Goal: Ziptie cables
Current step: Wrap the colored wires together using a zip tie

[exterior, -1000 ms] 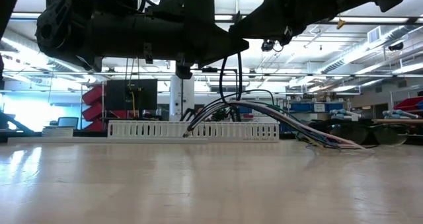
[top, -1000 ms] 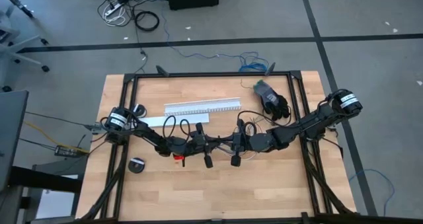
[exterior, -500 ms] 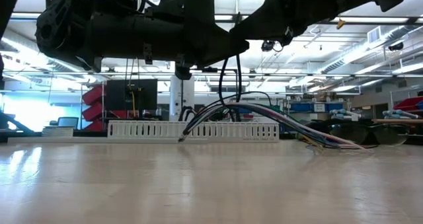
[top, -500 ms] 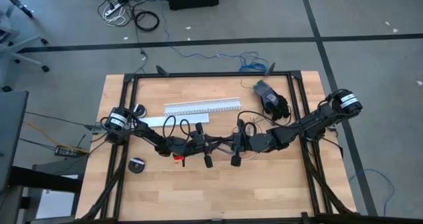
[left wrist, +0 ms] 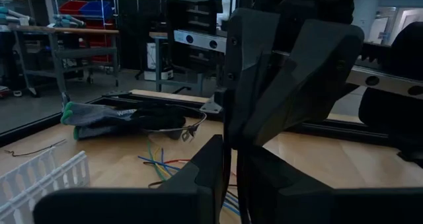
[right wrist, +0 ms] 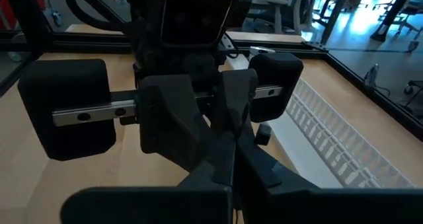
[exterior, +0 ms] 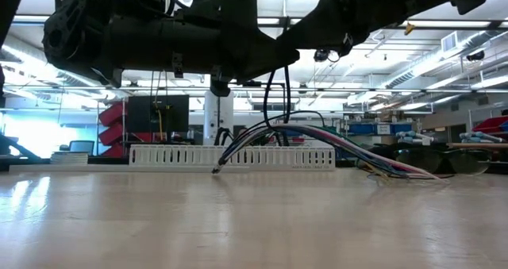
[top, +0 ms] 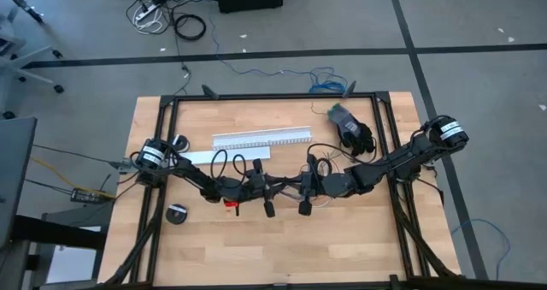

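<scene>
The cables, thin grey, blue and purple wires, arch above the table. Their right ends lie fanned on the wood and their left tip touches it. The ziptie, a thin black strip, loops round the bunch and rises to the two grippers, which meet tip to tip over the table's middle. My left gripper is level, with a narrow gap between its fingers; a thin dark strip runs through the gap. My right gripper faces it, shut. My right gripper pinches the ziptie's upper end between its fingertips, coming almost level from the table's right. The gripper bodies hide the exact place of contact. The strip hangs below in a loop that carries the middle of the cables clear of the table.
A long white slotted channel lies behind the grippers toward the far edge. Dark gloves and glasses sit at the far right. A black round object lies near the left arm's base. Bare wood stretches along the near side.
Both arms have kept still. The cable bunch has sagged a little: its left tip, which hung just above the wood, has sunk onto the table, while the right ends have stayed where they lay.
</scene>
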